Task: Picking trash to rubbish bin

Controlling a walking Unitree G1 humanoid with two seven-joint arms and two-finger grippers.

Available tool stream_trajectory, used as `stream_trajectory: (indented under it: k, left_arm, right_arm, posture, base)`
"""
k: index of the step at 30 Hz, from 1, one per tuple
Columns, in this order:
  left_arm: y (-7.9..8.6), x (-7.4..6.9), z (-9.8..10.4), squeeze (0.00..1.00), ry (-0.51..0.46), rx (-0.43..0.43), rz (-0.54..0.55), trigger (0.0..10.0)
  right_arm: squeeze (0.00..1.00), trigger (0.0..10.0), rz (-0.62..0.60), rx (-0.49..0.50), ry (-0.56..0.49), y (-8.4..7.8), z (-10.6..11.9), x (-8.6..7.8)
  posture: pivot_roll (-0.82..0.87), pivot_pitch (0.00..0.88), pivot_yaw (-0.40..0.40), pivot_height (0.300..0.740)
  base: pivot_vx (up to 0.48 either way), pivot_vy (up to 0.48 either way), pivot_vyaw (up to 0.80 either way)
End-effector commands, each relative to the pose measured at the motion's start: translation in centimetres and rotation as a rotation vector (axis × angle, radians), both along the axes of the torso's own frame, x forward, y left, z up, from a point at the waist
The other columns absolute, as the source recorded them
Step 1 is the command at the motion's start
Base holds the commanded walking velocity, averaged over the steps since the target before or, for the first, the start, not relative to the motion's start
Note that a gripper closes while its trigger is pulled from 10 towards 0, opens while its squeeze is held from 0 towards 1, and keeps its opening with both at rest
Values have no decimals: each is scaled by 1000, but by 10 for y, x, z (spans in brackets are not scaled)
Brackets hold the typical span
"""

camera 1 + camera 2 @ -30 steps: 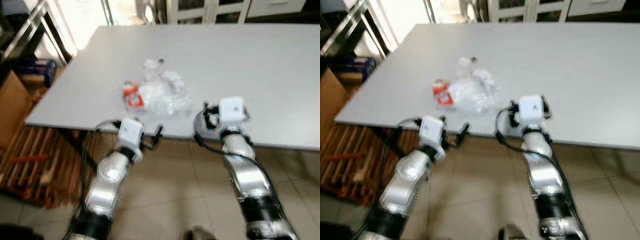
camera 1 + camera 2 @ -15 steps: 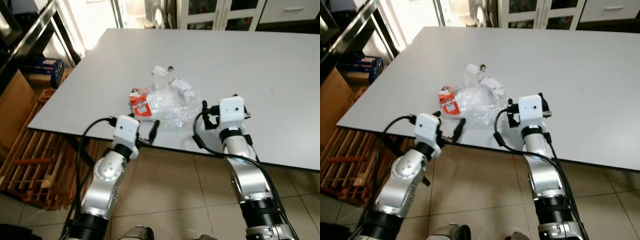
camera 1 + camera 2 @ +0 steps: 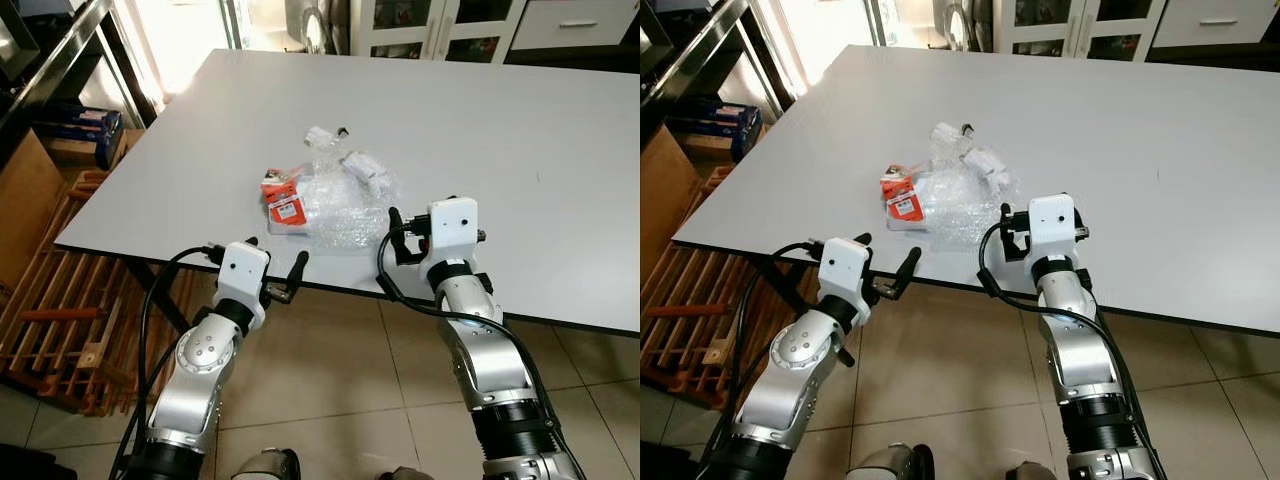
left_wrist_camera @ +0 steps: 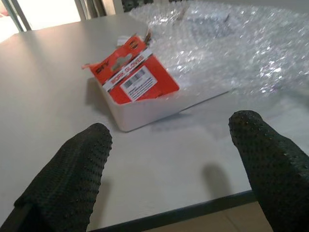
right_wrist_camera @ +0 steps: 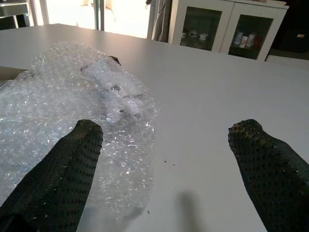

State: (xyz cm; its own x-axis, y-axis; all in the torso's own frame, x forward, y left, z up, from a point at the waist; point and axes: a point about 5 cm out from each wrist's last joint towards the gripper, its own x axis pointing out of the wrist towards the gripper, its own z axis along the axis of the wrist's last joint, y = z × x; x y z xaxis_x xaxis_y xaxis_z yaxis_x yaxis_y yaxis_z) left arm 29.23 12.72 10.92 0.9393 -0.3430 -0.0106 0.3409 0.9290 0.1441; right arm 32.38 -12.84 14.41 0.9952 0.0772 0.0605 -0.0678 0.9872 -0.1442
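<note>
A pile of trash lies near the front edge of the grey table (image 3: 560,180). It consists of crumpled clear bubble wrap (image 3: 345,205), an orange-and-white package (image 3: 285,200) at its left side, and small white pieces (image 3: 322,135) behind. My left gripper (image 4: 174,145) is open, level with the table's front edge, and faces the orange package (image 4: 133,77). My right gripper (image 5: 166,145) is open just above the table edge, right of the pile, with the bubble wrap (image 5: 72,116) in front of its one finger. Neither gripper holds anything.
A wooden slatted rack (image 3: 60,320) stands on the floor under the table's left end, beside a cardboard box (image 3: 20,210). White cabinets (image 3: 450,20) line the far wall. Beige tiled floor (image 3: 340,370) lies below my arms.
The head view has shifted and sharpened as the camera moved. Both grippers stay open at the table's front edge, a little lower in view. The trash has not moved.
</note>
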Motion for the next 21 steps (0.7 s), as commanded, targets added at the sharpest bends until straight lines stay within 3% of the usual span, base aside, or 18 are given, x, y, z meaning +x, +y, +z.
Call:
stream_trajectory:
  k: [1, 14, 21]
  left_arm:
    - [5, -1, 4, 0, -12, 16, 22, 10000]
    - [14, -6, 7, 0, -10, 32, 40, 10000]
    - [17, -10, 7, 0, -2, 43, 55, 10000]
  right_arm:
    - [0, 10000, 16, 21, -32, 4, 8, 2]
    - [0, 10000, 61, 86, -16, 16, 12, 20]
    - [0, 10000, 120, 96, -31, 29, 14, 23]
  posture:
    - [89, 158, 53, 740]
    - [124, 186, 57, 740]
    - [136, 195, 52, 740]
  base:
    - [0, 0, 0]
    - [0, 0, 0]
    - [0, 0, 0]
